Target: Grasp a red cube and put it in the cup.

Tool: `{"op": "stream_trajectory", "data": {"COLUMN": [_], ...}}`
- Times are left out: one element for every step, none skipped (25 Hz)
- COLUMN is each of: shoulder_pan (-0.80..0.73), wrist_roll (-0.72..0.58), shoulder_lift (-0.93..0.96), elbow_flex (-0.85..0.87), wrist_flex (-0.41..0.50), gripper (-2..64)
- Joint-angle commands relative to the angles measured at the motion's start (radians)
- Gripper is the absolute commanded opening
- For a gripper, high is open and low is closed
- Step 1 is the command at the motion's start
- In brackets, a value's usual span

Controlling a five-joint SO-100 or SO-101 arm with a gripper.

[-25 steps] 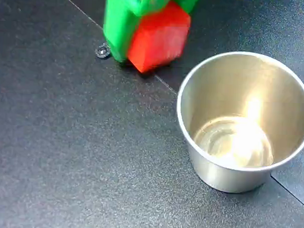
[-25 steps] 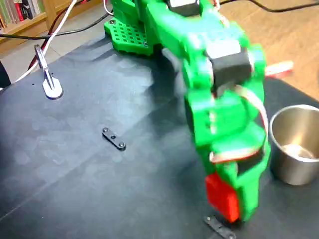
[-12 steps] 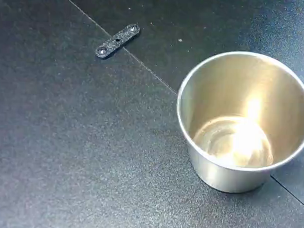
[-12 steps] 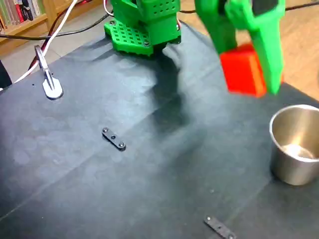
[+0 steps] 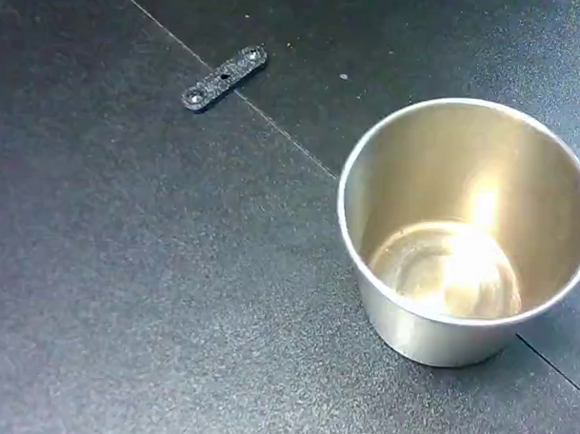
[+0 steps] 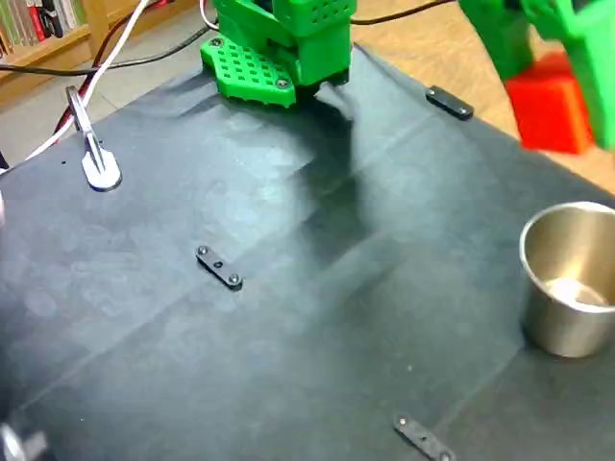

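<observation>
While aloft in a fixed view, red cube (image 6: pixel 550 104) clamped between green gripper (image 6: pixel 562 82) jaws, raised well above table (image 6: pixel 288 317), up and back from cup (image 6: pixel 569 279). Height presumably for clearing the rim before dropping in. Cup upright, mouth open, empty in the close fixed view (image 5: pixel 466 233). Not yet over the mouth. Small black bracket (image 5: pixel 224 78) lying clear.

A close fixed view looks steeply down into the steel cup (image 5: pixel 466 233) and the dark mat (image 5: pixel 126 268) beside it. Another fixed view stands farther back and higher, facing across the mat (image 6: pixel 240 365) toward the arm's green base (image 6: pixel 274 48). Both share the cup (image 6: pixel 569 279) and a small black slotted plate (image 5: pixel 223 78) (image 6: pixel 423 440).
</observation>
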Motion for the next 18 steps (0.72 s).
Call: {"op": "stream_trajectory", "data": {"shoulder_pan": [-0.006,-0.006,-0.006,-0.006,-0.006,-0.006,-0.006,-0.006,-0.006,-0.006,-0.006,-0.006,-0.006,-0.006,-0.006,-0.006,-0.006,-0.006], "wrist_roll": [0.015,0.015,0.017,0.018,0.018,0.018,0.018,0.018,0.018,0.018,0.018,0.018,0.018,0.018,0.018,0.018,0.018,0.018], "shoulder_lift": [-0.032,-0.057,-0.080,-0.103,-0.118,-0.133,-0.146,-0.163,-0.178,-0.195,-0.209,-0.219,-0.229,-0.236,-0.244,-0.249,-0.250,-0.252], "elbow_flex": [-0.003,-0.003,-0.003,-0.003,-0.003,-0.003,-0.003,-0.003,-0.003,-0.003,-0.003,-0.003,-0.003,-0.003,-0.003,-0.003,-0.003,-0.002], "wrist_flex": [-0.106,-0.138,-0.166,-0.186,-0.199,-0.202,-0.202,-0.202,-0.202,-0.201,-0.196,-0.193,-0.193,-0.193,-0.193,-0.196,-0.196,-0.192], "gripper": [-0.6,-0.6,-0.6,-0.6,-0.6,-0.6,-0.6,-0.6,-0.6,-0.6,-0.6,-0.6,-0.6,-0.6,-0.6,-0.6,-0.6,-0.6]}}
